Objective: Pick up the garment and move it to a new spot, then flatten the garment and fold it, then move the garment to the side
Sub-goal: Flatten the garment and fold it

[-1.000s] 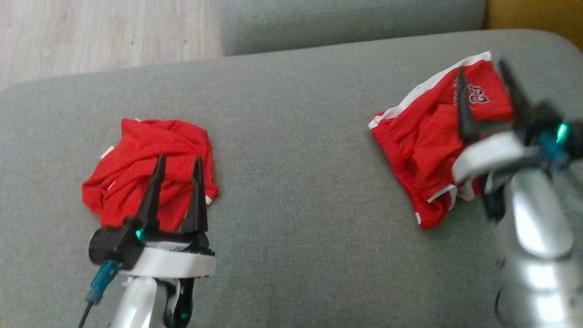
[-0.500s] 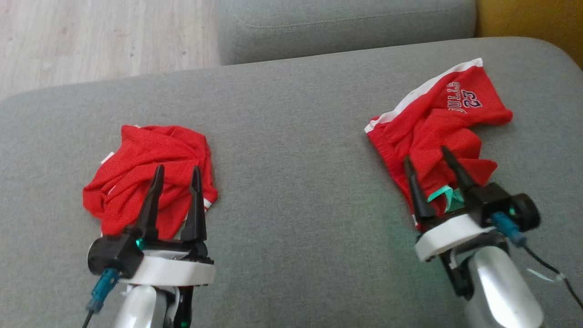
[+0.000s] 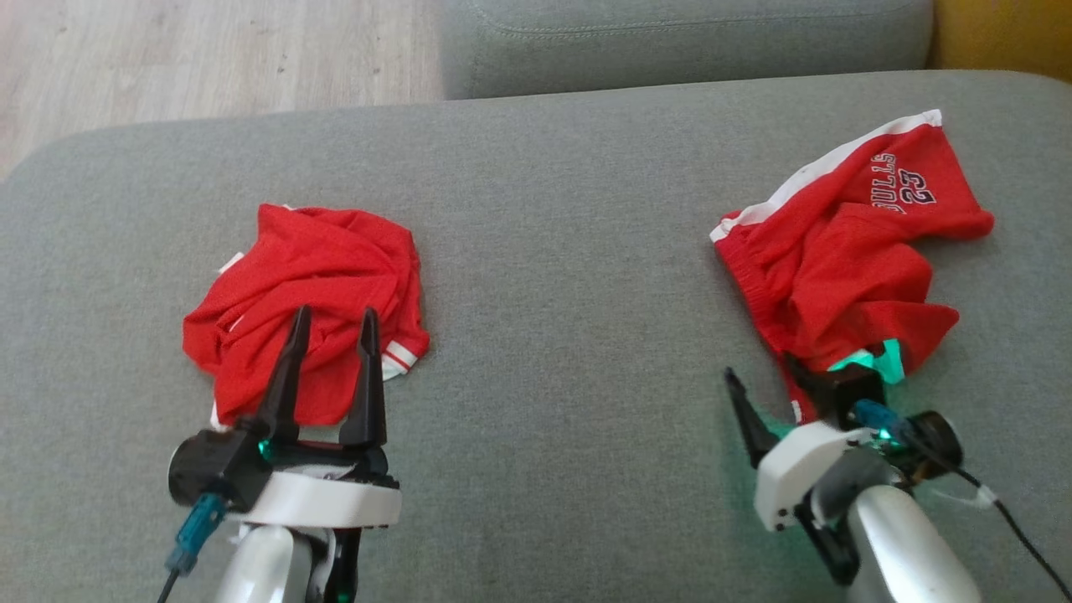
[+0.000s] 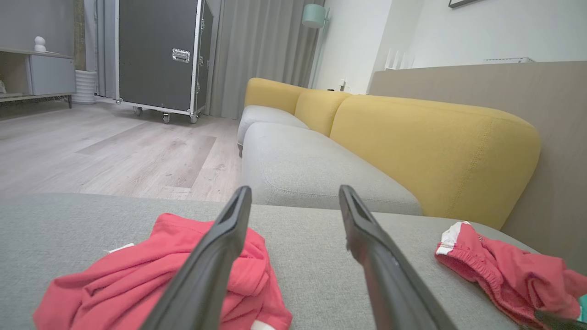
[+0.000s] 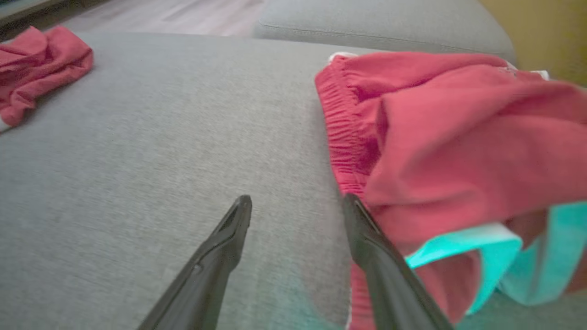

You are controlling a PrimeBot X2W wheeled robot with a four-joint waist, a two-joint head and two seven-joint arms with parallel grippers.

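Note:
A crumpled red garment (image 3: 310, 285) lies on the left of the grey sofa seat (image 3: 569, 251). My left gripper (image 3: 335, 314) hovers open over its near edge, fingers apart with nothing between them. In the left wrist view the same garment (image 4: 137, 284) lies below the left gripper (image 4: 294, 190). Red shorts (image 3: 846, 260) with white trim and "BULLS 23" print lie rumpled on the right. My right gripper (image 3: 760, 368) is open at their near left corner, its right finger against the cloth. In the right wrist view the shorts (image 5: 458, 137) lie right of the gripper (image 5: 297, 199).
A second grey seat cushion (image 3: 670, 42) lies beyond the one I work on, with a yellow backrest (image 4: 435, 146) along the right. Wood floor (image 3: 209, 50) lies past the seat's far left edge. A black wheeled case (image 4: 156, 55) stands far off.
My right gripper has drawn back from over the shorts' printed leg to their near corner, still open and empty. The head camera shifted slightly. The left gripper stayed put.

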